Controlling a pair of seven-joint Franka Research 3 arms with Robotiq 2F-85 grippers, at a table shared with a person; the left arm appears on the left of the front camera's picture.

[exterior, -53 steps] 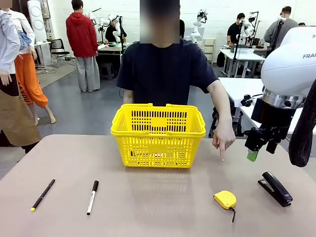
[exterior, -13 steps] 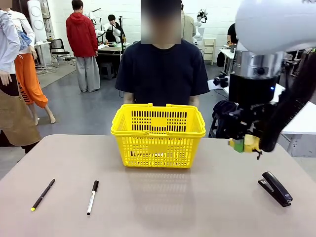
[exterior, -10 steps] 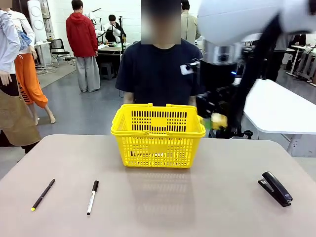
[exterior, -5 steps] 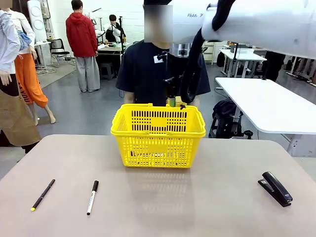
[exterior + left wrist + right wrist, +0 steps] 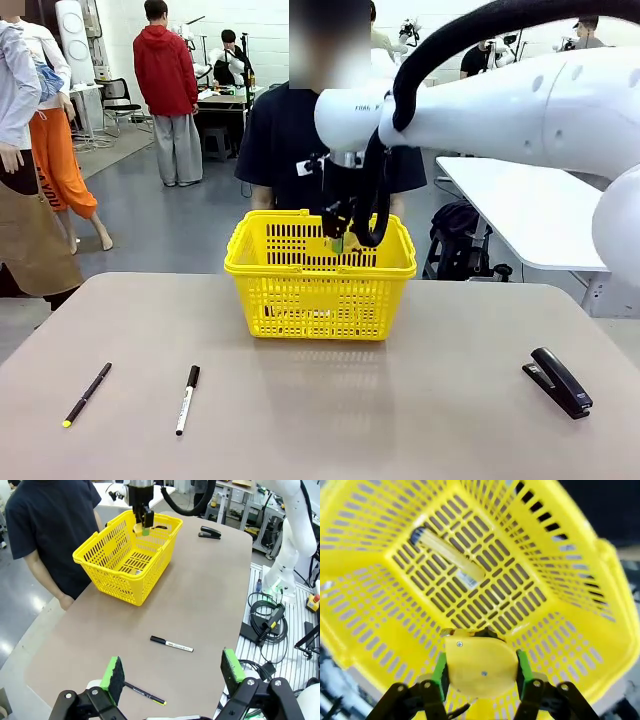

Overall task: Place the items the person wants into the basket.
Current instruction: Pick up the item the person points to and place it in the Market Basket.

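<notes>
The right gripper [image 5: 480,675] hangs over the slotted yellow plastic basket [image 5: 380,525], green pads clamped on the smooth, rounded yellow tape measure [image 5: 479,661]. A long yellow-and-black utility knife [image 5: 451,556] lies on the basket's mesh floor. The left gripper [image 5: 172,672] hovers, fingers wide apart, above the matte brown table [image 5: 210,595], where the wedge-shaped black stapler [image 5: 560,382] rests.

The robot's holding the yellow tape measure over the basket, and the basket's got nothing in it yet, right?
Not quite. The right tool does hold the tape measure over the basket, but the utility knife already lies inside, as the right wrist view shows.
</notes>
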